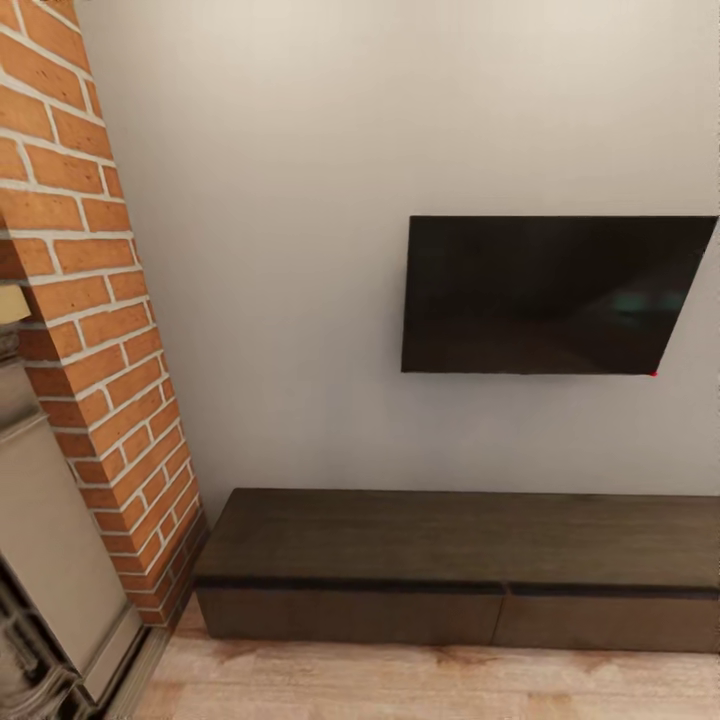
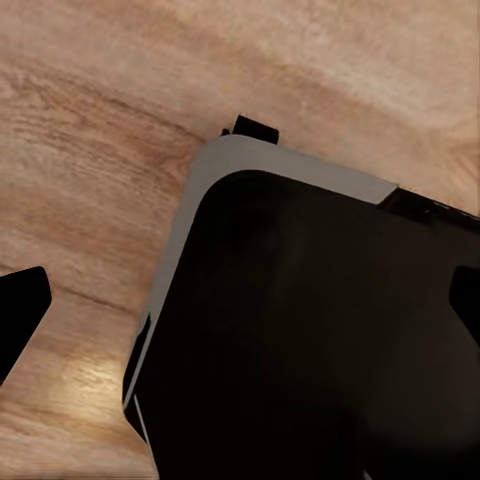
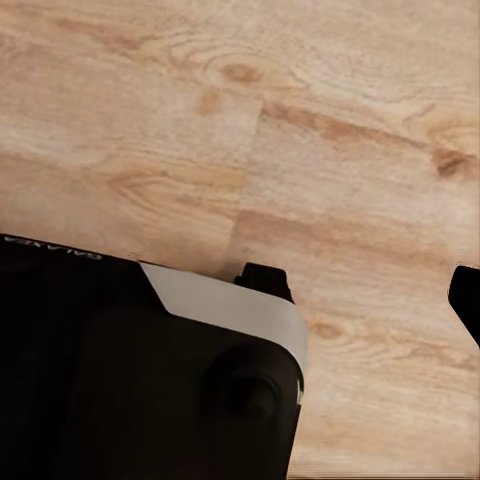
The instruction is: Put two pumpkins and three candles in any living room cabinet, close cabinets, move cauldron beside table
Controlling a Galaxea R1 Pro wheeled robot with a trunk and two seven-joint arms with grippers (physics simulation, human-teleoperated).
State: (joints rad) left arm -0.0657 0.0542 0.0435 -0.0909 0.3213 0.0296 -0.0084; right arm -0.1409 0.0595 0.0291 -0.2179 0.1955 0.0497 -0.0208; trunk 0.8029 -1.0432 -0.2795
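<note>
A: What is seen in the head view?

B: A long, low dark-brown wooden cabinet (image 1: 455, 565) is seen across the lower part of the frame, standing on the light wood-plank floor (image 1: 420, 685) against a pale wall (image 1: 300, 200). Its two drawer fronts are seen flush with the body, so it is shown closed. A wall-hung black TV (image 1: 545, 295) is mounted above it, at the right centre. A red-brick fireplace column (image 1: 95, 330) is seen down the left edge, just beside the cabinet's left end.

A: And the end effectors?

B: In the left wrist view, dark fingertips (image 2: 20, 315) are seen at the frame's two side edges, spread wide apart with nothing between them, so the left gripper (image 2: 245, 305) is shown open and empty, over the robot's black-and-grey base (image 2: 300, 340) and the plank floor. In the right wrist view, a single dark fingertip (image 3: 466, 300) is seen at the right edge; whether the right gripper is wide or narrow cannot be told.
</note>
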